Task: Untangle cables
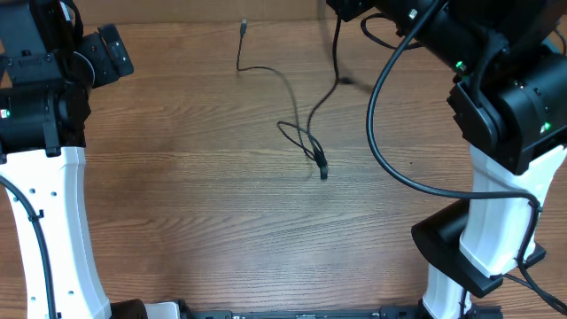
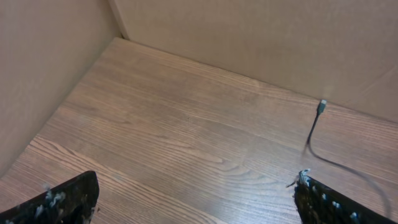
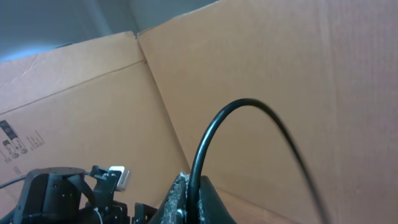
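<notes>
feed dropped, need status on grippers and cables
Left gripper open, empty. Right gripper shut on one cable. Other cables crossed on table. No obstruction seen.

Table (image 1: 221, 230): brown wood-grain surface, seen in the overhead and left wrist views
Cardboard walls (image 2: 249, 37): plain brown panels stood along the table's far edge and side
Corner seam (image 2: 118, 22): upright fold where two panels are joined
Printed marks (image 3: 17, 142): small black print on one panel, too small to be read
Background (image 3: 56, 22): grey-blue area seen above the cardboard's top edge
</notes>
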Tool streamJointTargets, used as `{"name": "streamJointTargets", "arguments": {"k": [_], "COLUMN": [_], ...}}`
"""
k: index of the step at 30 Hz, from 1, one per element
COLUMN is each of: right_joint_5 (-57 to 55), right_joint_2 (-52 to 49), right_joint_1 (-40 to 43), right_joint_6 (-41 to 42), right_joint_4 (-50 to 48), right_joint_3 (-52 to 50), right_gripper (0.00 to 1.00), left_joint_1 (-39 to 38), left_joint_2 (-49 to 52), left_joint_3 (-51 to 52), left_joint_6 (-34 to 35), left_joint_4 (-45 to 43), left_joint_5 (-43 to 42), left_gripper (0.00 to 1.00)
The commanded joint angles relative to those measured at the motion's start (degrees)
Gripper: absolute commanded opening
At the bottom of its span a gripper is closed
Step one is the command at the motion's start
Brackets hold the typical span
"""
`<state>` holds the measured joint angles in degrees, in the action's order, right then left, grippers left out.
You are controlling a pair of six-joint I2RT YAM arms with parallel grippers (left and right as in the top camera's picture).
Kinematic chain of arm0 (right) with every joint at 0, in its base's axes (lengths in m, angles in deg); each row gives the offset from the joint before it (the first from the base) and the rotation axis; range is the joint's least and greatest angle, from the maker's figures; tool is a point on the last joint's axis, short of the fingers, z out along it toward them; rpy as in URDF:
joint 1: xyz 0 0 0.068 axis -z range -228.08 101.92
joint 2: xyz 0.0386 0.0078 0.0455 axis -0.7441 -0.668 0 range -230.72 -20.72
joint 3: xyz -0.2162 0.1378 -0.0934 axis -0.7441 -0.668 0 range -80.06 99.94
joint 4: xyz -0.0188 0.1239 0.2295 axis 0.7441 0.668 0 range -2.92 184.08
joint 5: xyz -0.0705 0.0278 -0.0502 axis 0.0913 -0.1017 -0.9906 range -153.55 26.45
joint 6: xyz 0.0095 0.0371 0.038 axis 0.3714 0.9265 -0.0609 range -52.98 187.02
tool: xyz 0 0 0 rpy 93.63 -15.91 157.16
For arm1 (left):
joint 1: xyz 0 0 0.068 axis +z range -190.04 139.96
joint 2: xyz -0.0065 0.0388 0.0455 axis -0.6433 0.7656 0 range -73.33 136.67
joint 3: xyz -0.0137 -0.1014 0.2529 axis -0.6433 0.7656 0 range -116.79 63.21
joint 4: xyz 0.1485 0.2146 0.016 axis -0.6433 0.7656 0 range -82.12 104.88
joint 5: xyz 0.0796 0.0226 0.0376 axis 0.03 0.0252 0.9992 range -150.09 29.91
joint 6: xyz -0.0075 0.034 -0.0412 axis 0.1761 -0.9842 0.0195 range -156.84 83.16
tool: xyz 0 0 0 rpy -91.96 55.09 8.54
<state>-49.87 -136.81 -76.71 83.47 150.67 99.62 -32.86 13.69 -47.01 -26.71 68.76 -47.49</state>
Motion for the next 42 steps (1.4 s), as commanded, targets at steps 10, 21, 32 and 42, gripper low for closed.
{"name": "streamJointTargets", "arguments": {"k": [10, 21, 32, 42], "right_joint_5": [-16.22, -17.64, -18.69, -5.75], "right_joint_2": [-0.74, -0.94, -0.96, -0.94], "right_joint_1": [5.01, 15.17, 35.39, 58.27], "right_joint_6": [-10.05, -29.62, -34.12, -32.54], "right_joint_4": [1.84, 0.46, -4.55, -3.63], "right_joint_3": [-0.66, -6.34, -12.41, -16.74], "right_gripper": [0.04, 0.04, 0.04, 0.04], "left_joint_1": [0.31, 0.31, 0.31, 0.31], "left_joint_2": [-0.02, -0.02, -0.02, -0.02], "left_joint_3": [-0.07, -0.09, -0.07, -0.09], "left_joint_6": [-1.14, -1.11, -1.14, -1.11], "left_joint_4": [1.18, 2.08, 2.10, 2.08], "left_joint_5": [-0.46, -2.36, -6.71, -6.71], "left_gripper": [1.00, 1.00, 1.00, 1.00]}}
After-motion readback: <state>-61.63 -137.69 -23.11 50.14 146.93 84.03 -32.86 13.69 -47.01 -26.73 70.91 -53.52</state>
